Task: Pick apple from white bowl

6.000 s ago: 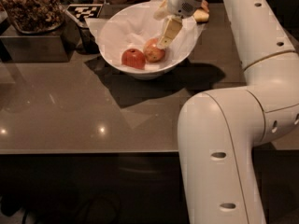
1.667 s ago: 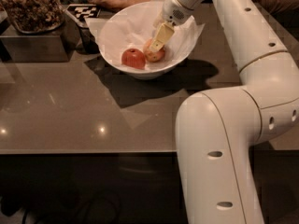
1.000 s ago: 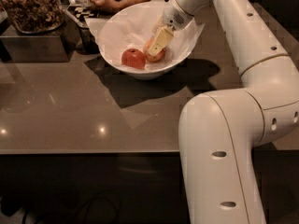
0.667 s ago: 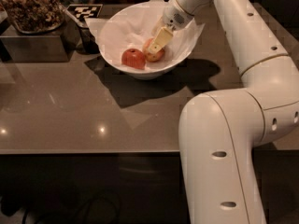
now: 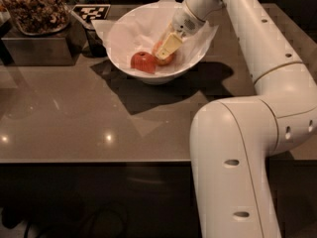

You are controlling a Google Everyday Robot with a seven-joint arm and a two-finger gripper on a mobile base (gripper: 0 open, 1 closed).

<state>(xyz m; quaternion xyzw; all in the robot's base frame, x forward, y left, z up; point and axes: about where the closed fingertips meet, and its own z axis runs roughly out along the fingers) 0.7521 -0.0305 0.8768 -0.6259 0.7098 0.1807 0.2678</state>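
Note:
The white bowl (image 5: 120,29), lined with crinkled white paper, stands on the dark table at the back centre. Two apples lie in it. The darker red apple (image 5: 143,62) is on the left. The paler yellow-orange apple (image 5: 169,60) is right beside it, partly hidden. My gripper (image 5: 163,53) reaches down into the bowl from the upper right, and its pale tip lies right on the paler apple. The apple rests on the bowl's bottom.
A dark box with a dish of brown dried bits (image 5: 33,8) stands at the back left. A black-and-white marker card (image 5: 92,11) lies to the left of the bowl. My white arm (image 5: 237,148) fills the right side, over the table's front edge (image 5: 99,158).
Over the last seconds the gripper has come lower in the bowl onto the paler apple. A person's hand behind the bowl is gone. The apples have not moved.

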